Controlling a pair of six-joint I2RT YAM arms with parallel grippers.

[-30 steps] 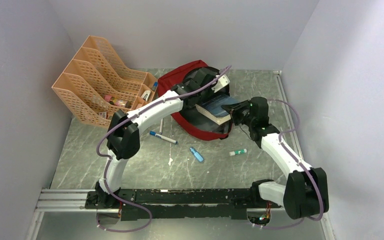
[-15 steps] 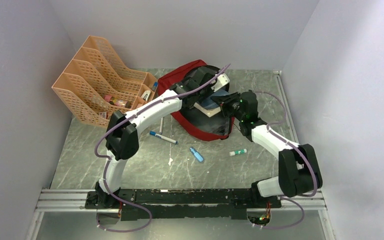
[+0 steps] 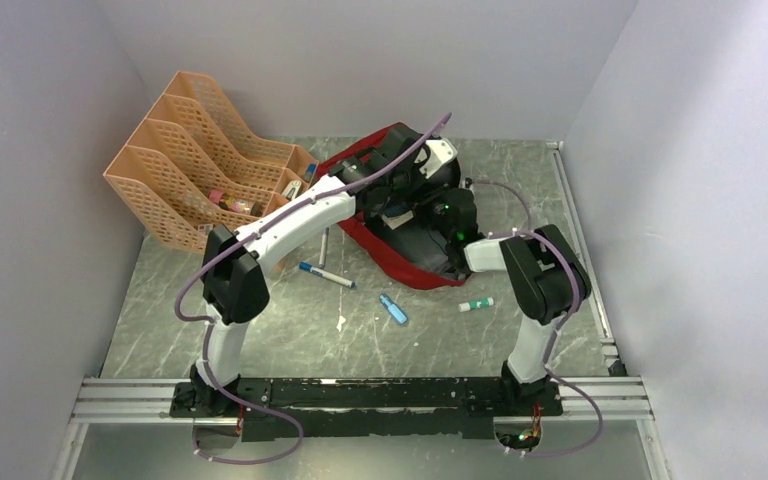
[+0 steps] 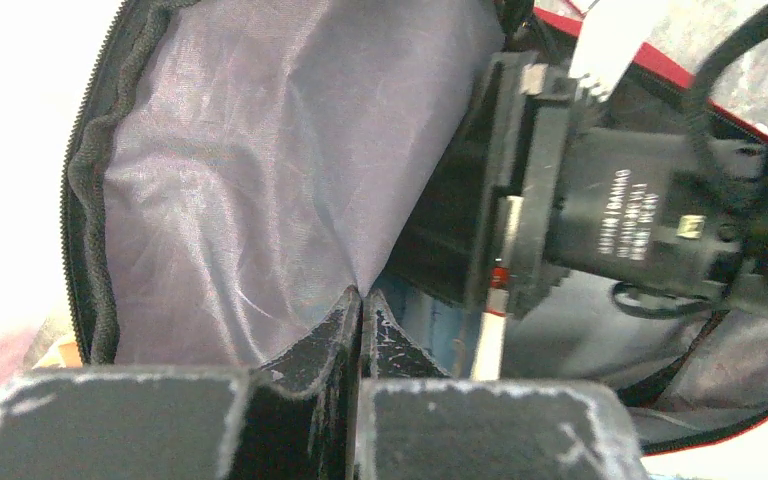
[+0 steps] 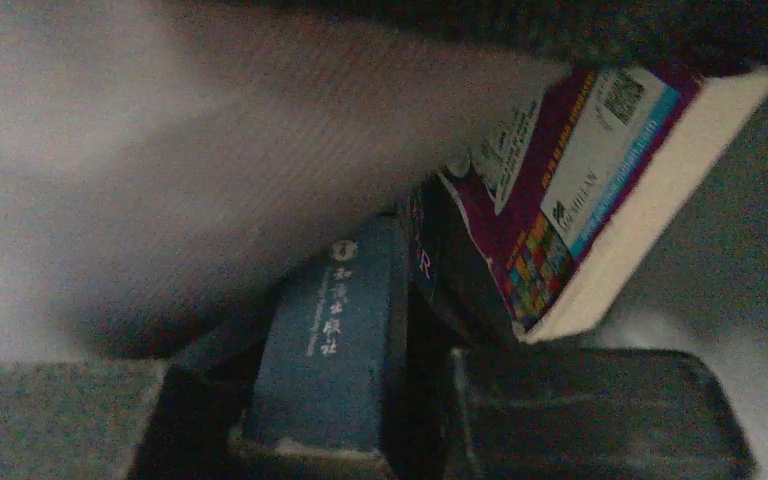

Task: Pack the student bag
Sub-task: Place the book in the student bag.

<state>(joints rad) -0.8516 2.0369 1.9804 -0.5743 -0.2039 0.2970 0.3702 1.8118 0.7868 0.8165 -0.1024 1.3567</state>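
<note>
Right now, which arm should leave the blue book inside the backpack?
Right. The right hand sits inside the backpack, clamped on the blue book; the left hand is pinching the lining, holding the mouth open.

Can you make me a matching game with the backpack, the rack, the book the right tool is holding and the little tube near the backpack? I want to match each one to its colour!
Things:
1. backpack
2. file rack
3. book held in the right tool
4. little tube lying near the backpack

Colours:
A. orange
B. green and white
C. dark red
D. blue

Right pairs: 1-C, 2-A, 3-D, 4-B.
</note>
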